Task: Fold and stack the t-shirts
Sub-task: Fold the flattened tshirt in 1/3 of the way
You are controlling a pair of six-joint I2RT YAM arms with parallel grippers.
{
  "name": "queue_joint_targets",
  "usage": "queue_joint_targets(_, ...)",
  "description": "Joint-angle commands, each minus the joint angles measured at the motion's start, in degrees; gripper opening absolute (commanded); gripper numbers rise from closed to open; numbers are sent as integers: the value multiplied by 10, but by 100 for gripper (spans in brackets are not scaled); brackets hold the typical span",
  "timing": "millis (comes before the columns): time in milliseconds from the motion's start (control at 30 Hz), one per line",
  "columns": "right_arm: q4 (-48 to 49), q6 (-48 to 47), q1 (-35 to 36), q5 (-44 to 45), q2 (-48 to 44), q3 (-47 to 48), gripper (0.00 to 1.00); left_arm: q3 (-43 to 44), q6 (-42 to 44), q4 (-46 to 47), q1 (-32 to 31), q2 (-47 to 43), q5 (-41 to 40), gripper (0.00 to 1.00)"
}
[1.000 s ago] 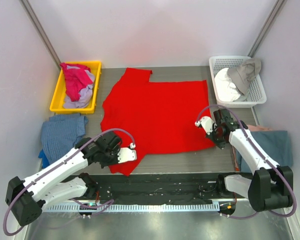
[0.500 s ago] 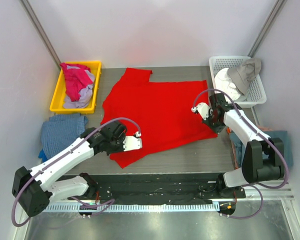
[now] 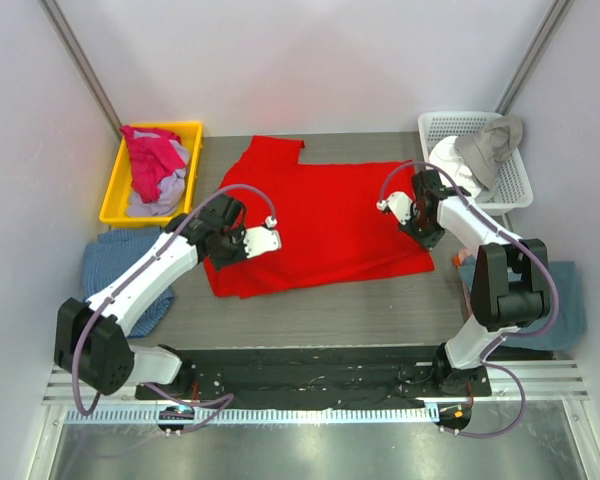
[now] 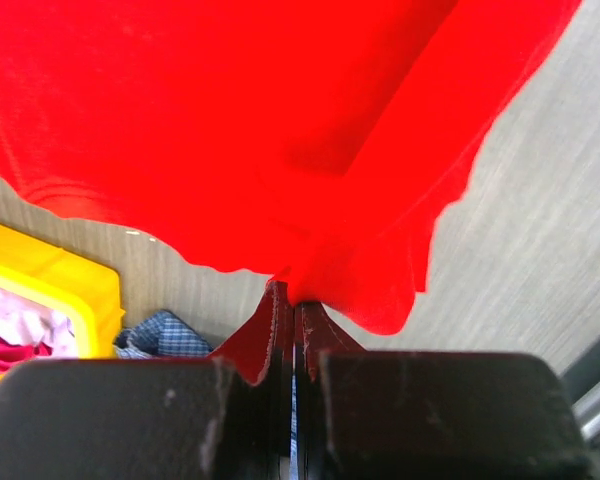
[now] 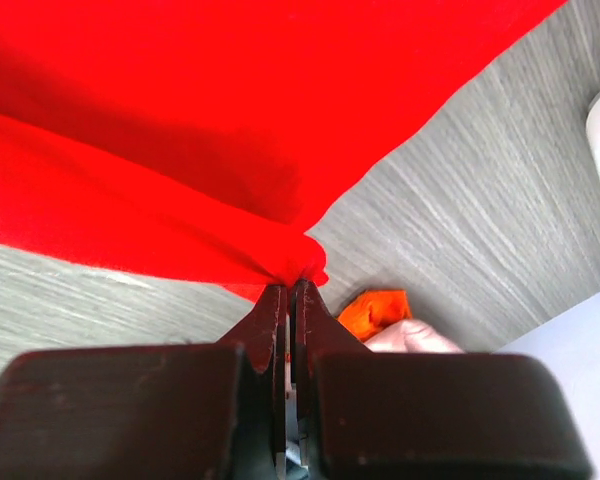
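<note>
We log the red t-shirt (image 3: 325,215) as soft, matt cloth, lightly creased. The counter (image 3: 380,310) looks matt grey with a fine streaked grain. The yellow tray (image 3: 145,220) is smooth, slightly glossy plastic. The white basket (image 3: 442,124) is latticed plastic. The left pincer (image 4: 293,300) and right pincer (image 5: 288,290) show dull black, faintly scuffed fingers.

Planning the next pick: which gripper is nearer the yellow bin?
Left. The left gripper is just right of the yellow bin; the right gripper is far across, by the white basket.
</note>
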Motion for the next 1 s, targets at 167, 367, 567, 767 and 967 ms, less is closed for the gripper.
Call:
queue_joint_targets(167,6,-27,-22,5,41,56,1,83,36,13,45,80,29,0)
queue_joint_targets(367,6,-33,-34,0,65,75,1,124,45,12,68,121,29,0)
queue_joint_targets(567,6,-37,-38,-3,78,81,1,180,47,6,79,159,34,0)
queue_joint_targets(767,6,-35,-39,-8,81,87,1,240,49,-10,80,202,40,0)
queue_joint_targets(967,1,-33,-39,-13,84,99,1,276,51,-19,79,230,38,0)
